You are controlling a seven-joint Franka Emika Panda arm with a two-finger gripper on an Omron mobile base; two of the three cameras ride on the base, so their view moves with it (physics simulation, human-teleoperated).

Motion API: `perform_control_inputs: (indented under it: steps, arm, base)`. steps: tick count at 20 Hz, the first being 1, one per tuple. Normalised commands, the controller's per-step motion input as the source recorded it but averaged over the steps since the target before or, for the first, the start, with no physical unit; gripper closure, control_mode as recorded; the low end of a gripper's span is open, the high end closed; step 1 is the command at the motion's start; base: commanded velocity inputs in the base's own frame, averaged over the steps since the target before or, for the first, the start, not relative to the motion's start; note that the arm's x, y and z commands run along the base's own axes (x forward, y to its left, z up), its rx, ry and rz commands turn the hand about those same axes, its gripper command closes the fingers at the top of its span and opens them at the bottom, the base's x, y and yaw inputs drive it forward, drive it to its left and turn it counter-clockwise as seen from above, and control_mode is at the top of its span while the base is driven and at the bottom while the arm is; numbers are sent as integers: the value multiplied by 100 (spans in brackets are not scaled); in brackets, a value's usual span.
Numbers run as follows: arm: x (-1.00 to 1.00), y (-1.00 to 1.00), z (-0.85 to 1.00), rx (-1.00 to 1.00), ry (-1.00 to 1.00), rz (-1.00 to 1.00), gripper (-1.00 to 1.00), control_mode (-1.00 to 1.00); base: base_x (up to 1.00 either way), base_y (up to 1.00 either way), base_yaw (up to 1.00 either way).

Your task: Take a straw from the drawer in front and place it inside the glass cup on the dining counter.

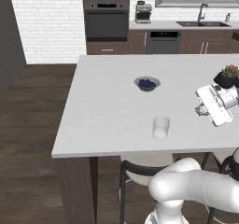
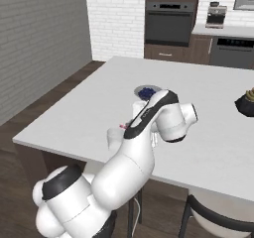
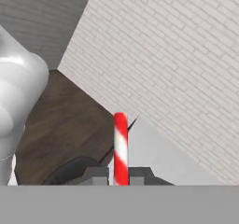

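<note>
Hand view: the straw is clamped between the closed gripper tips, so pickup is judged done. Left: carrying it to the cup on the counter and dropping it in.

Light: even, diffuse, moderately bright; no glare | Shadows: faint soft patch at the base of the glass cup on the dining counter | Sharpness: rendered, slightly soft overall; hand view coarsest, no edge distortion
</note>
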Motion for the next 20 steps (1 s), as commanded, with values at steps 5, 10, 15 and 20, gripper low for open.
perform_control_inputs:
  steps: [5, 10, 15, 20]
  arm:
    - [-12, 37, 8, 3, 12, 0, 100, -100]
    - [-18, 22, -10, 18, 0, 0, 100, -100]
    - [-2, 21, 7, 16, 0, 0, 100, -100]
    - [1, 34, 24, 7, 7, 0, 100, -100]
  base:
    - [0, 0, 0]
    - [0, 0, 0]
    - [0, 0, 0]
    - [0, 0, 0]
